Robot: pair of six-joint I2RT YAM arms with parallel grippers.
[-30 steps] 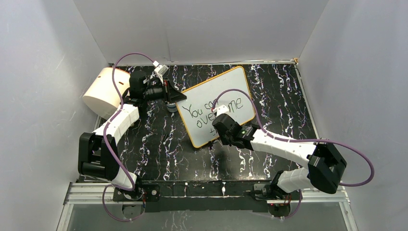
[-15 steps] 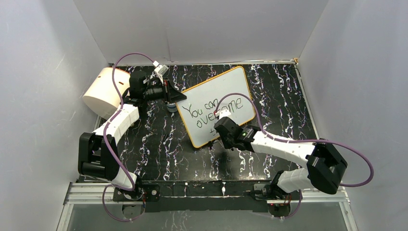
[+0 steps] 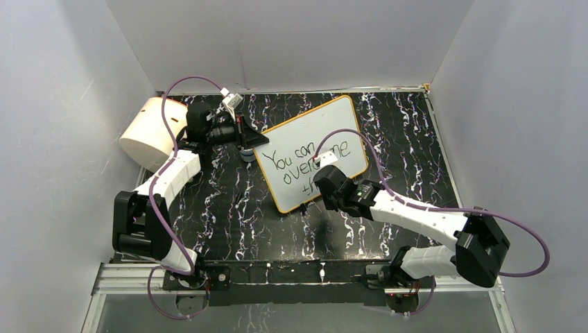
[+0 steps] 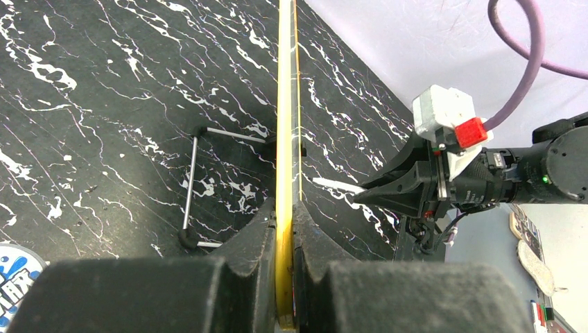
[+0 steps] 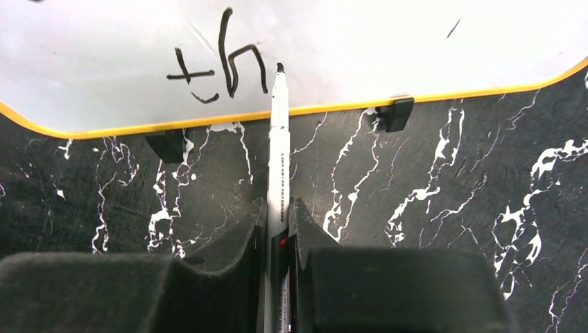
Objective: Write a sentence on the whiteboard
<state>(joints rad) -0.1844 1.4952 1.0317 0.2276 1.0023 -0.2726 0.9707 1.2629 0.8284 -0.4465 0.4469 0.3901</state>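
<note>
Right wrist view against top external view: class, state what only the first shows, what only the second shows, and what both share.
Only the right wrist view shows the marker clamped between the right fingers, its tip at the whiteboard just after the letters "th". Only the top external view shows the lines "You can overcome", the cream cylinder and the left fingers gripping the whiteboard's left edge. Both show the whiteboard with its yellow rim, the "th", and the black marbled table.

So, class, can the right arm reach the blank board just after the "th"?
Probably yes: its marker tip sits beside the th, with bare board next to it and nothing between.
</note>
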